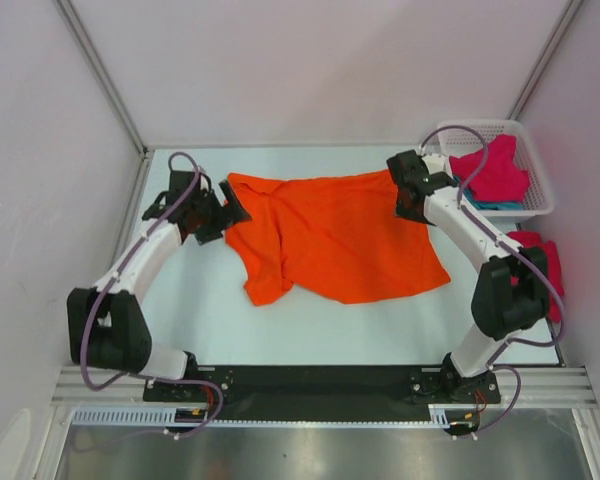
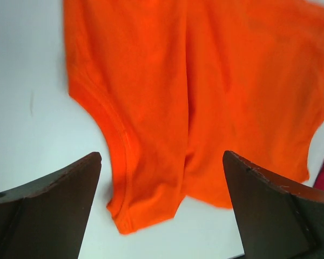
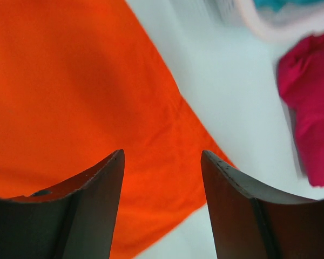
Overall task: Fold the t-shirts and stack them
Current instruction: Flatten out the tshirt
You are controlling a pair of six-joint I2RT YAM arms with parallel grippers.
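Note:
The bright orange t-shirt (image 1: 330, 235) lies spread and rumpled in the middle of the table. My left gripper (image 1: 230, 208) is open at the shirt's far left corner. In the left wrist view the gripper (image 2: 162, 162) has its jaws wide apart over a sleeve of the orange shirt (image 2: 151, 178), holding nothing. My right gripper (image 1: 412, 195) is open at the shirt's far right edge. In the right wrist view the gripper (image 3: 162, 156) hangs over the orange cloth (image 3: 70, 97), empty. One magenta-red shirt (image 1: 495, 172) and a teal shirt (image 1: 500, 205) lie in the basket. Another magenta-red shirt (image 1: 545, 265) lies on the table at the right.
The white mesh basket (image 1: 535, 140) stands at the back right corner, just right of my right gripper; its rim shows in the right wrist view (image 3: 270, 24). White walls enclose the table on the left, back and right. The black arm-base rail (image 1: 320, 385) runs along the near edge.

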